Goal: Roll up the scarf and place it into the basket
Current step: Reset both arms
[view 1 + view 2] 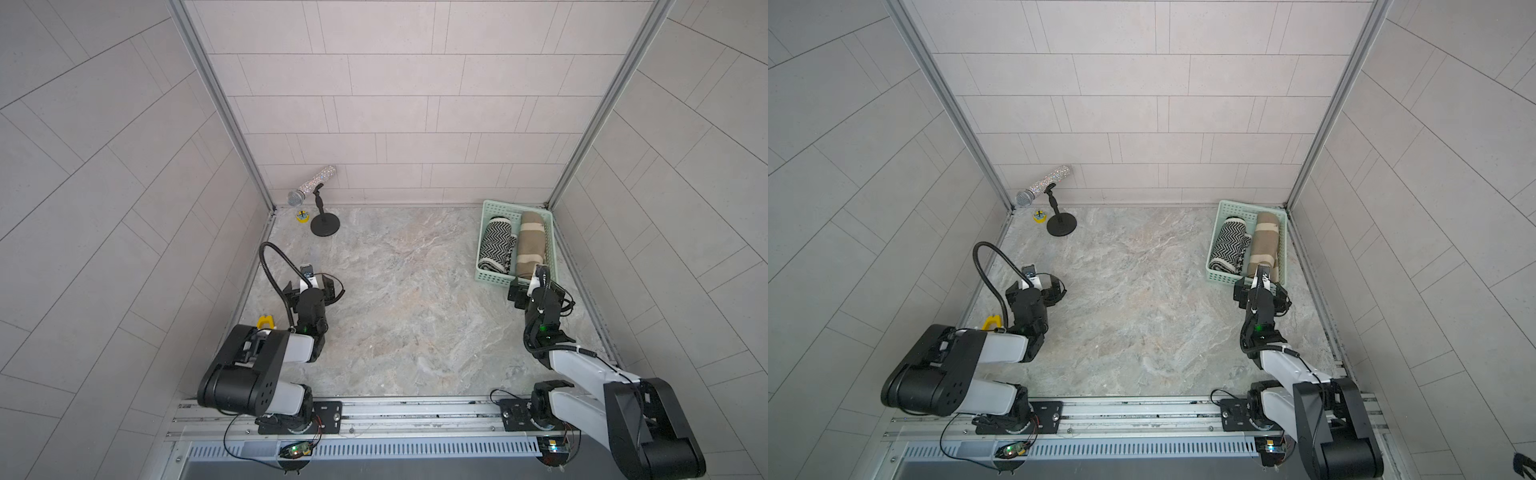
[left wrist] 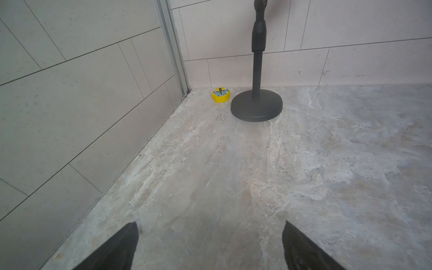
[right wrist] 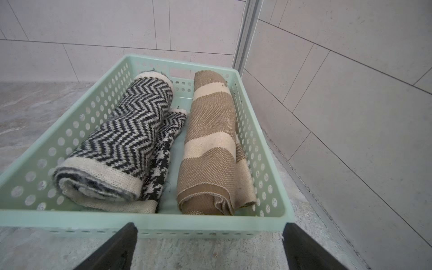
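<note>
Both scarves already lie rolled inside the basket (image 1: 481, 241), which sits at the far right corner of the marble-patterned table (image 1: 415, 291), close to the two walls there. The black-and-white zigzag scarf (image 1: 496, 245) takes the side toward the middle of the table. Its loose tail shows a houndstooth patch in the right wrist view (image 3: 131, 131). The tan-and-cream striped scarf (image 1: 531, 245) lies alongside it, against the basket wall nearest the side panel (a neat enough roll, with a flap of its outer edge folded back at the near end (image 3: 210, 145)). The two rolls lie lengthwise and nearly parallel, with a gap between them.

The right gripper (image 1: 540, 272) hangs at the basket's near end, on the tan roll's side. In its wrist view the fingers (image 3: 117, 247) stand spread wide with nothing between them, just outside the basket's near wall (image 3: 187, 222). From above I cannot tell whether a fingertip touches the rim.

The left gripper (image 1: 307, 274) hovers low over bare table on the other side, well apart from the basket. Its fingers (image 2: 117, 247) are spread just as wide and empty. Beyond it, in the far left corner, a glittery microphone (image 1: 311, 187) tilts on a black round-based stand (image 1: 325, 226), and a small yellow-and-blue object (image 2: 221, 95) sits just beside the base.
</note>
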Robot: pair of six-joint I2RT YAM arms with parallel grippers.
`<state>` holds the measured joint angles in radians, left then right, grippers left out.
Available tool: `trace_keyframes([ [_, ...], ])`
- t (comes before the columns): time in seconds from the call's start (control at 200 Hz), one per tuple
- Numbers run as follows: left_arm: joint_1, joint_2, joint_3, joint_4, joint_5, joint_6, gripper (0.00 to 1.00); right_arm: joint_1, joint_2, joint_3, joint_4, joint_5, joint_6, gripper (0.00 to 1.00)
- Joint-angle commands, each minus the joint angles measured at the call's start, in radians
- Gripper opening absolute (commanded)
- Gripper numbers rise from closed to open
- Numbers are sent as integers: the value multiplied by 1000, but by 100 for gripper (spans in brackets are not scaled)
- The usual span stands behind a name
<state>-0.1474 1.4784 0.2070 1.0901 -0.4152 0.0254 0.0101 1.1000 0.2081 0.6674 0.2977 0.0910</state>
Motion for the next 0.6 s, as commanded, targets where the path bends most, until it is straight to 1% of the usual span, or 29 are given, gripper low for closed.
trace_keyframes([
  [0.0,20,137,13,194,112,22,100,-42,39,11,112,-62,33,100],
  [0.02,19,161,14,237,113,38,100,-47,51,11,123,-73,35,100],
  [0.035,18,161,16,236,113,40,100,-51,57,11,130,-79,34,100],
  [0.1,30,83,27,92,143,17,100,-55,94,10,170,-99,32,100],
  [0.15,38,59,38,32,160,9,100,-55,124,11,196,-116,33,100],
  [0.21,44,70,46,34,170,2,100,-56,169,12,243,-137,42,100],
  [0.29,54,128,54,114,193,13,100,-57,256,10,347,-168,41,100],
  [0.335,59,106,67,53,211,5,100,-55,315,10,420,-190,33,100],
  [0.395,76,84,81,-31,266,-1,100,-57,402,14,503,-252,12,100],
  [0.42,85,89,81,-36,291,-5,100,-56,438,14,540,-276,1,100],
  [0.435,92,96,107,-32,310,-5,100,-56,459,11,565,-286,-1,100],
  [0.485,118,109,119,-26,402,-5,100,-57,517,3,658,-306,-1,100],
  [0.545,149,98,138,-84,510,-7,100,-65,475,-4,598,-312,-3,100],
  [0.596,160,108,151,-91,565,-2,100,-64,465,9,562,-330,-5,100],
])
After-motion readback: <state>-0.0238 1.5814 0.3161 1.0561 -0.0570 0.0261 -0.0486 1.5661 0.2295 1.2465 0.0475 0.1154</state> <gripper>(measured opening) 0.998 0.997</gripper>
